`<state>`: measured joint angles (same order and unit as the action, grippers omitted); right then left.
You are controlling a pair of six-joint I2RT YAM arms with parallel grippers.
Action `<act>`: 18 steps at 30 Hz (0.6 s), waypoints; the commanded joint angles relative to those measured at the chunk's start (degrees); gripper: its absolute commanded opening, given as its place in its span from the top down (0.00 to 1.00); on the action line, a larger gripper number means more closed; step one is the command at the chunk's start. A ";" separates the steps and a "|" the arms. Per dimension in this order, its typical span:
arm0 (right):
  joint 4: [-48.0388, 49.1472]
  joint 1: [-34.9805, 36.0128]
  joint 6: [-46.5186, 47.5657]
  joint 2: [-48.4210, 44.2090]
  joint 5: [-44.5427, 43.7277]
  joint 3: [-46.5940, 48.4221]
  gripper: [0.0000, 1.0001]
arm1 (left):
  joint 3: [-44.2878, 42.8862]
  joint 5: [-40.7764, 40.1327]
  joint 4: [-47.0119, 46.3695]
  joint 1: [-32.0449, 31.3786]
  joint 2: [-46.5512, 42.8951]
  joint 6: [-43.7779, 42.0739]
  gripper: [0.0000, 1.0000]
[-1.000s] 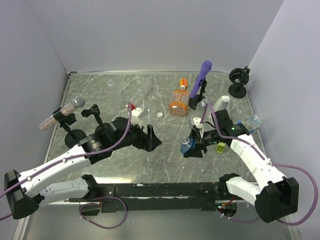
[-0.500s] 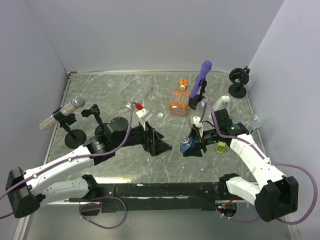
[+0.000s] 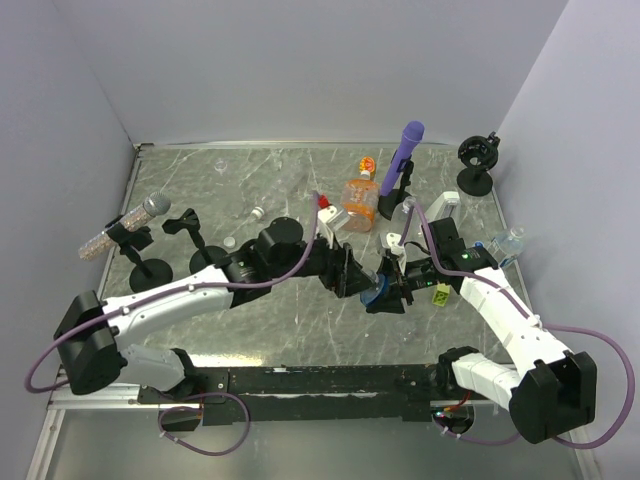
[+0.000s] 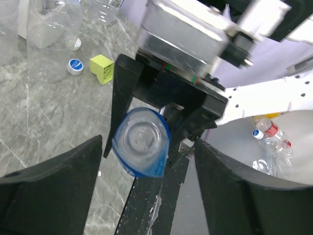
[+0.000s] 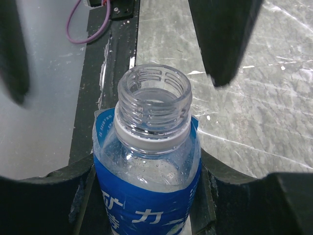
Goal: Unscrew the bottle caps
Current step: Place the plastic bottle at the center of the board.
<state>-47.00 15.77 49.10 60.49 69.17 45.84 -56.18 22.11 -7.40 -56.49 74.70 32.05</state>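
My right gripper (image 3: 392, 284) is shut on a clear bottle with a blue label (image 5: 146, 196), held off the table with its neck pointing left. Its threaded mouth (image 5: 154, 90) is bare, with no cap on it. My left gripper (image 3: 352, 274) is open just left of that mouth, one finger (image 4: 54, 191) on each side of it and not touching. A blue-and-white cap (image 4: 74, 66) and a white cap (image 4: 77, 45) lie on the table by the right arm. The orange bottle (image 3: 357, 203) lies at the back centre with its cap on.
A yellow-green block (image 3: 438, 296) lies beside the right arm. A purple microphone-like stick (image 3: 405, 150) and a black stand (image 3: 477, 160) are at the back right, with a clear bottle (image 3: 508, 244) at the right edge. A grey-headed stick on a stand (image 3: 125, 225) is at the left.
My left arm has swung right across the table, from the left-middle up to the mouth of the held bottle. The right arm and the bottle have stayed still.
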 commanded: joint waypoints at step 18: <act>1.65 -0.04 0.56 -0.20 1.41 1.00 0.80 | -8.59 4.00 4.85 -0.64 6.34 -3.05 0.97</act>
<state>-47.20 15.73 48.45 60.58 68.53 45.82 -61.91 23.57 -3.14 -56.86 80.58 29.61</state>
